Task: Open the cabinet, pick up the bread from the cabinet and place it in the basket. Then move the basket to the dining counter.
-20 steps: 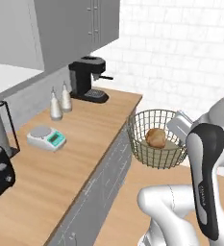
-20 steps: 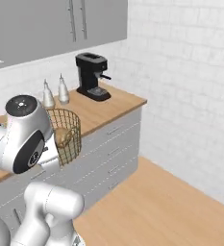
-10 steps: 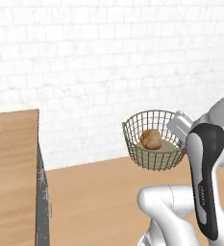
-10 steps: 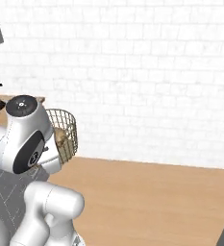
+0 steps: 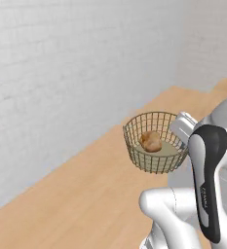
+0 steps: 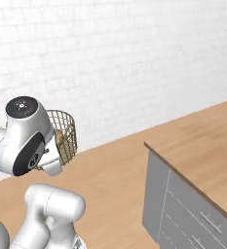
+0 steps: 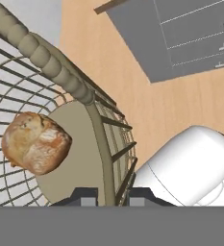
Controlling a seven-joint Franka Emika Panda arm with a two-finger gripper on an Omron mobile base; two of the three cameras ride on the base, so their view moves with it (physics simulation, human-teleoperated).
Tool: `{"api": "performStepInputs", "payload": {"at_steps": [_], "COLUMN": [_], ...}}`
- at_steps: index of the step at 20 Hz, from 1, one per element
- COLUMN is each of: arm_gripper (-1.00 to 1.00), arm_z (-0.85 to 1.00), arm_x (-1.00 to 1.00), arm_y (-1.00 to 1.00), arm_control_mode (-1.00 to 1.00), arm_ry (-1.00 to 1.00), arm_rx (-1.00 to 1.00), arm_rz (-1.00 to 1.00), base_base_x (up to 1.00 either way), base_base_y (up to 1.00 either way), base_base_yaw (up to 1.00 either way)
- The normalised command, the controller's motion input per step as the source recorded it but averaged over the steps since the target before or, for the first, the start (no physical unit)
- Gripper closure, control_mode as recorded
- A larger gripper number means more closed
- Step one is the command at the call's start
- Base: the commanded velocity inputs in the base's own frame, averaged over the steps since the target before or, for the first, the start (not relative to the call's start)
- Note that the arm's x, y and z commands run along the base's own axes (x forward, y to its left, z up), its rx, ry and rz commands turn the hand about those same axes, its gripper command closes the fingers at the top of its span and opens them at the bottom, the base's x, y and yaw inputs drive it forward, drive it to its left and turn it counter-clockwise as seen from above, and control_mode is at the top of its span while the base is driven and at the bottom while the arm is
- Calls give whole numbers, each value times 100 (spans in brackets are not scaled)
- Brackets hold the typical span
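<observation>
Arm: folded close above its base, hand raised beside the basket (image 5: 156, 142) | Gripper (image 7: 111, 196): clamped on the basket's wire wall, one finger inside, one outside | Basket: held in the air over the wood floor (image 5: 85, 194) | Bread (image 7: 35, 142): lying on the basket's flat base | Counter (image 6: 202, 151): wood-topped with grey sides, well apart at right

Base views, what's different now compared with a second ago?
The base has turned: the coffee-machine counter has left view, and a grey-sided wood-topped counter appears on the right. Unchanged: the pincer stays shut on the round wire-mesh basket, round tan bread bun inside.
</observation>
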Motion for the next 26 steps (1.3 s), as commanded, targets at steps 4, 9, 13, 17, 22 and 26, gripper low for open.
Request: {"api": "performStepInputs", "payload": {"at_steps": [4, 9, 13, 17, 22, 26], "arm_gripper": [100, 100, 100, 100, 100, 100], "arm_z": [0, 0, 0, 0, 0, 0], "arm_x": [0, 0, 0, 0, 0, 0], "arm_y": [0, 0, 0, 0, 0, 0], "arm_control_mode": [100, 100, 100, 100, 100, 100], "arm_ry": [0, 0, 0, 0, 0, 0], "arm_rx": [0, 0, 0, 0, 0, 0], "arm_rz": [0, 0, 0, 0, 0, 0], "base_base_x": [0, 11, 54, 63, 42, 55], "base_base_y": [0, 11, 81, 79, 100, 100], "base_base_yaw": [-97, -91, -59, -40, -39, -40]}}
